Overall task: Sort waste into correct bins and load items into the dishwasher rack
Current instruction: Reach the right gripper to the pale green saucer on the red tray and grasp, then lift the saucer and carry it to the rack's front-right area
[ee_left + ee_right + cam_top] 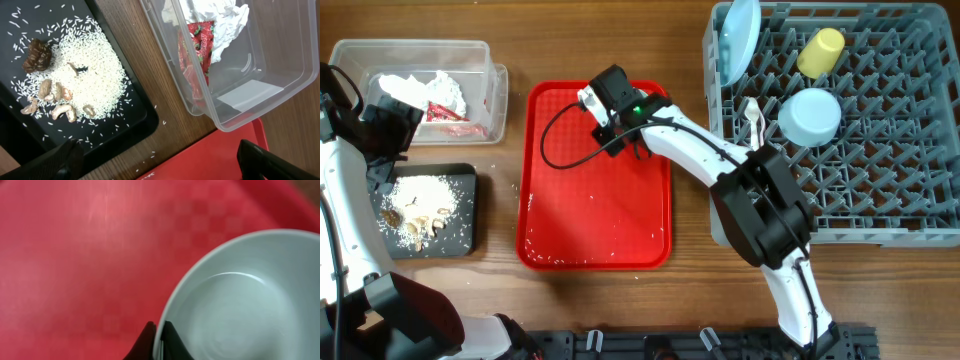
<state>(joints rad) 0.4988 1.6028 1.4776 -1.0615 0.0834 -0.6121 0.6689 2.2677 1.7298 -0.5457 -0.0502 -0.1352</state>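
Observation:
My right gripper is shut on the rim of the pale green small bowl, just above the red tray. In the overhead view this gripper is over the tray's far part and hides most of the bowl. My left gripper is open and empty, between the black tray and the clear tub. The tub holds white napkins and a red wrapper. The black tray holds rice and brown food scraps. The grey rack holds the blue plate, yellow cup, blue bowl and a white utensil.
The red tray lies mid-table with a few crumbs on it. The clear tub is at far left and the black tray in front of it. Rice grains lie on the wood beside the black tray.

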